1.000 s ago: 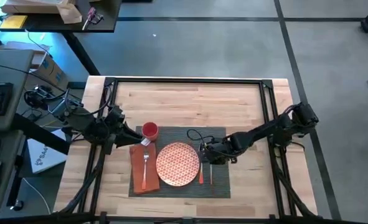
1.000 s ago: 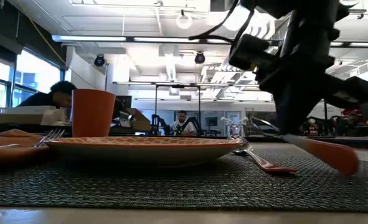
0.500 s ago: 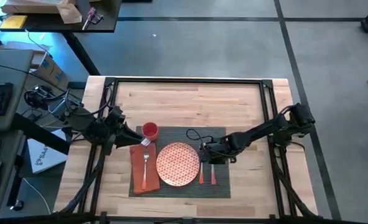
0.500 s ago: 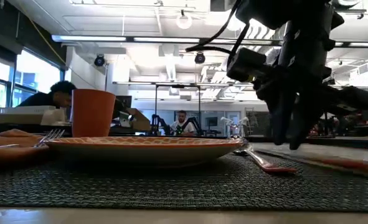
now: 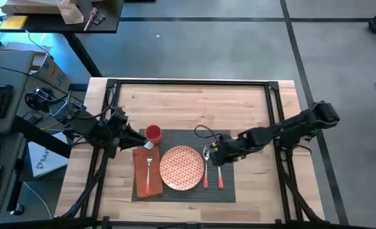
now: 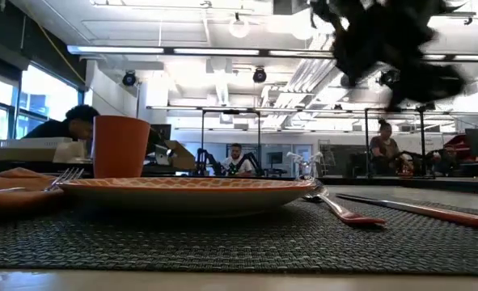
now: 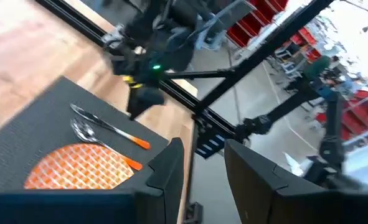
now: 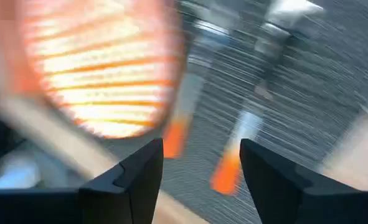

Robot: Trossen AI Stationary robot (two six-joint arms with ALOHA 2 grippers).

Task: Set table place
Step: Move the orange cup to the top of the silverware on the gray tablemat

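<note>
The mat (image 5: 182, 166) is laid near the front edge of the bench (image 5: 194, 105), at its middle. On it the plate (image 5: 181, 168) is set, with spoon (image 5: 205, 172) and knife (image 5: 219, 176) lying along its right side, long axes running front to back. The right tool (image 5: 217, 155) is held spread and empty just above their far ends, so it is the nearer one. The left tool (image 5: 142, 141), also spread, is kept at the mat's far left corner by the cup (image 5: 153, 133), fork (image 5: 147, 166) and napkin (image 5: 146, 170).

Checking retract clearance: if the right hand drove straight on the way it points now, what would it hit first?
Probably the two orange-handled utensils lying on the dark grey ribbed placemat beside the orange patterned plate; the right hand is open. Depth is unclear.
</note>
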